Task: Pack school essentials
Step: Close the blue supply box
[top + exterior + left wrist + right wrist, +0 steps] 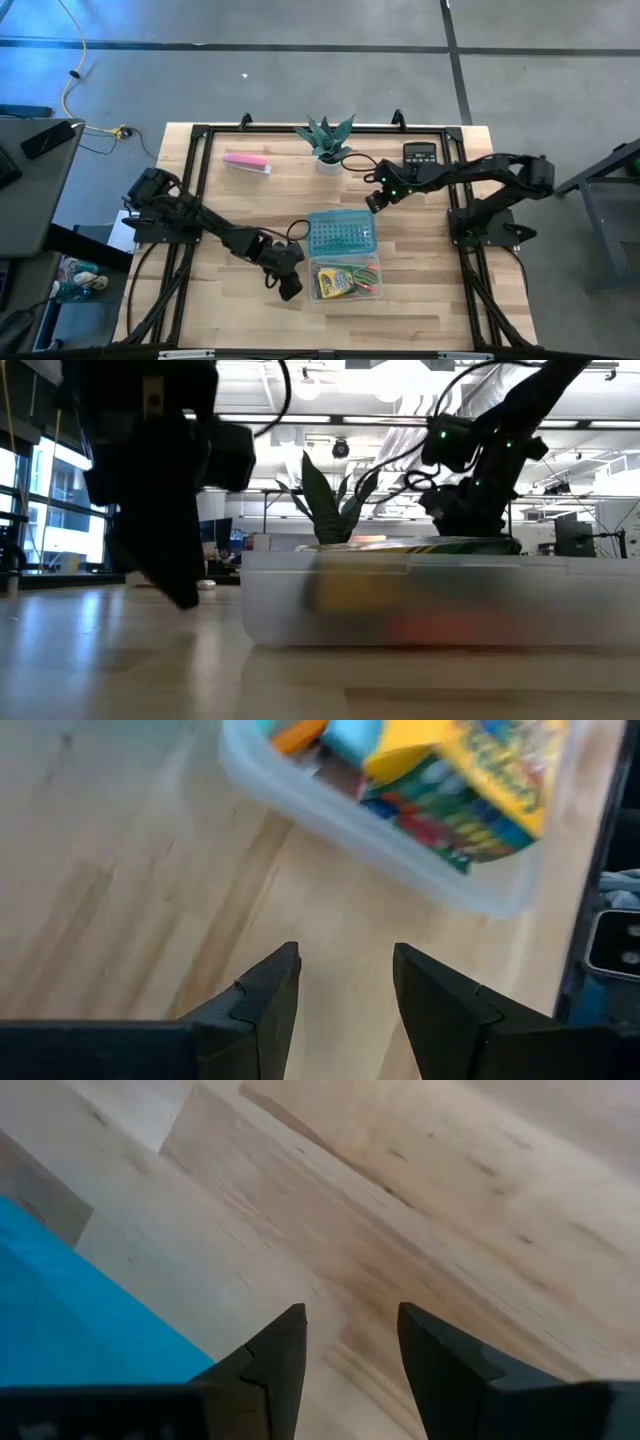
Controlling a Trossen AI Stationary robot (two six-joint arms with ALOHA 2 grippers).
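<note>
A clear plastic container [346,281] stands on the wooden table, holding a yellow-green crayon box [480,770] and other coloured stationery. A blue dotted panel [340,235] lies flat against its far side. My left gripper [345,960] hovers open over bare wood just off the container's near-left corner [290,290], with nothing between its fingers. My right gripper [350,1320] is open too, over bare wood at the blue panel's far-right corner [376,202], and it is empty. In the low view the left arm [150,480] hangs close above the table beside the container [430,600].
A pink bar [246,162] lies at the far left of the table. A small potted plant [326,140] stands at the far middle and a black calculator [420,153] at the far right. Bare wood stretches left of the container.
</note>
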